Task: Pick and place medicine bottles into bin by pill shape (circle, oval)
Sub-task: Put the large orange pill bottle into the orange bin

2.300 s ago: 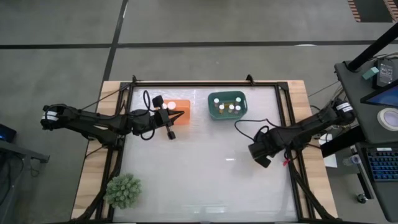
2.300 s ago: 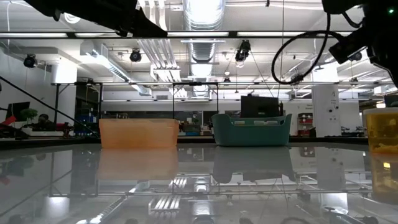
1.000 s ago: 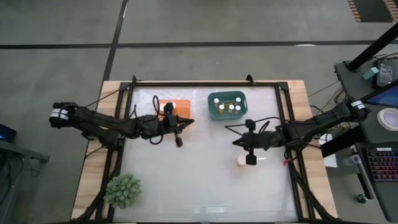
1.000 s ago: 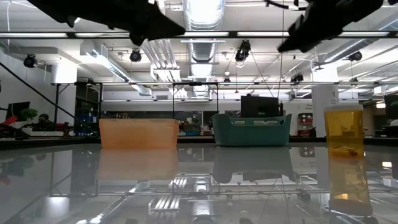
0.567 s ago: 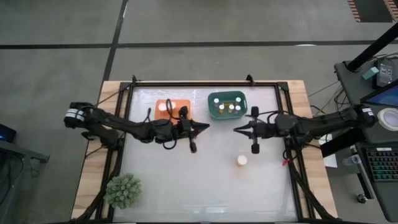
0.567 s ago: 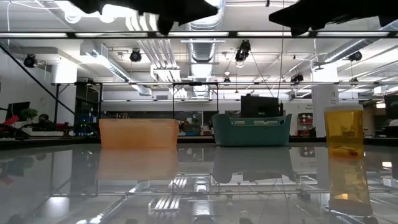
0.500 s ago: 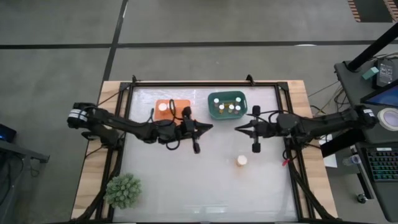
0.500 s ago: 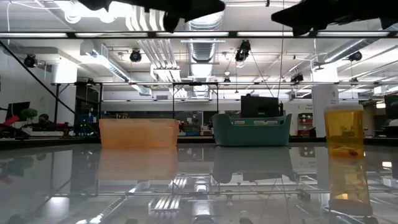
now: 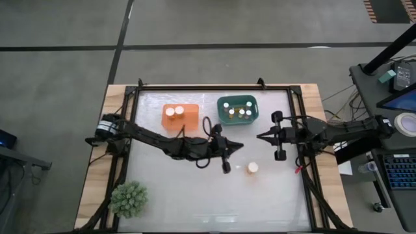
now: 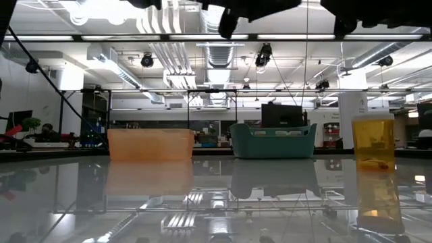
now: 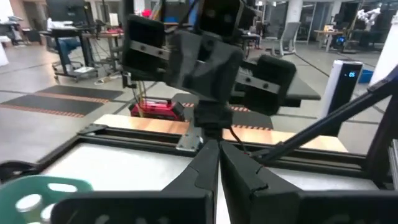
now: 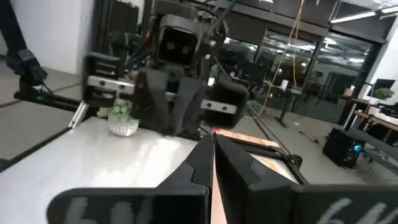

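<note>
You are sorting bottles into two bins; read the table from left to right.

The plant point(image 9: 128, 199) is sitting at the near left corner, well apart from the work; the orange bin point(image 9: 180, 116) is holding two bottles and the green bin point(image 9: 237, 109) is holding several more.

The left gripper point(image 9: 238, 147) is reaching across mid-table, just left of the loose bottle; its fingers are pressed fully together and are gripping nothing.

The loose bottle point(image 9: 252, 168) is standing upright on the table point(image 9: 195, 195), near and slightly in front of the left gripper's tip, and apart from both bins; in the low view it point(image 10: 373, 142) is showing as a clear amber cylinder; its pill shape cannot be read here.

The right gripper point(image 9: 262, 137) is hovering behind the bottle, tip facing the left gripper; its fingers are likewise closed together and empty.

Handling, as a judgement: the bottle is probably light, rigid plastic with smooth, slippery walls; being tall on a glossy top, it is likely tipping at any sideways nudge. You are best opening the fingers before descending; take hold across the amber body just under the white cap, squarely on opposite sides; avoid pinching the cap rim, where the fingers may be sliding off.
</note>
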Controlling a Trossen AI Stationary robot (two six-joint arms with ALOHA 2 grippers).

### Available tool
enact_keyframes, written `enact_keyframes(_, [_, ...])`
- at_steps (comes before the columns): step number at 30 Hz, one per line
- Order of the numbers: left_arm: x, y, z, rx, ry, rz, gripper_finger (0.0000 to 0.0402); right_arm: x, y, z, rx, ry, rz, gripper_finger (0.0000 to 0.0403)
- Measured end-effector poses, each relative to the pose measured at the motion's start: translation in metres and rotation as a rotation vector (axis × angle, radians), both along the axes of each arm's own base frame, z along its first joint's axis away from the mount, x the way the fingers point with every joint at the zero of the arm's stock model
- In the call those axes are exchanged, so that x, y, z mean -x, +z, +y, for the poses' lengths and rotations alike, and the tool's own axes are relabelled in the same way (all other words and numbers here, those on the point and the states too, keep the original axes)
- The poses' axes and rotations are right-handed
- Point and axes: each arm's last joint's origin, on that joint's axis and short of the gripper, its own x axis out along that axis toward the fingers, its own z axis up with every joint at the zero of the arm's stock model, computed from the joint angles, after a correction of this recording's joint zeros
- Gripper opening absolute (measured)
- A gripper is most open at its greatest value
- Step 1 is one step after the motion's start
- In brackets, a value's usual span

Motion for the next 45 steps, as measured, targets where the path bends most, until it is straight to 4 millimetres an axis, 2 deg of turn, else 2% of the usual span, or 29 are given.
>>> enact_keyframes(7, [-0.023,-0.008,-0.021,-0.015,-0.035,0.158,0.0,0.026,0.001,0.002,-0.018,0.101,-0.126,0.0009])
enact_keyframes(12, [-0.031,-0.01,-0.029,-0.052,-0.047,0.283,0.0,0.039,0.0,0.005,0.012,0.128,-0.197,0.0009])
enact_keyframes(18, [-0.05,-0.017,-0.032,-0.035,-0.136,0.293,0.0,0.049,0.005,0.004,0.038,0.13,-0.268,0.0009])
enact_keyframes(23, [-0.061,-0.028,-0.032,-0.038,-0.139,0.317,0.0,0.054,0.004,0.003,0.072,0.121,-0.267,0.0009])
enact_keyframes(28, [-0.07,-0.031,-0.029,-0.03,-0.128,0.302,0.0,0.055,0.006,0.003,0.082,0.117,-0.211,0.0009])
enact_keyframes(37, [-0.091,-0.063,-0.018,-0.012,-0.094,0.236,0.0,0.056,0.009,0.003,0.074,0.121,-0.194,0.0009])
enact_keyframes(45, [-0.091,-0.078,-0.023,-0.021,-0.117,0.285,0.0,0.056,0.008,0.003,0.075,0.121,-0.189,0.0009])
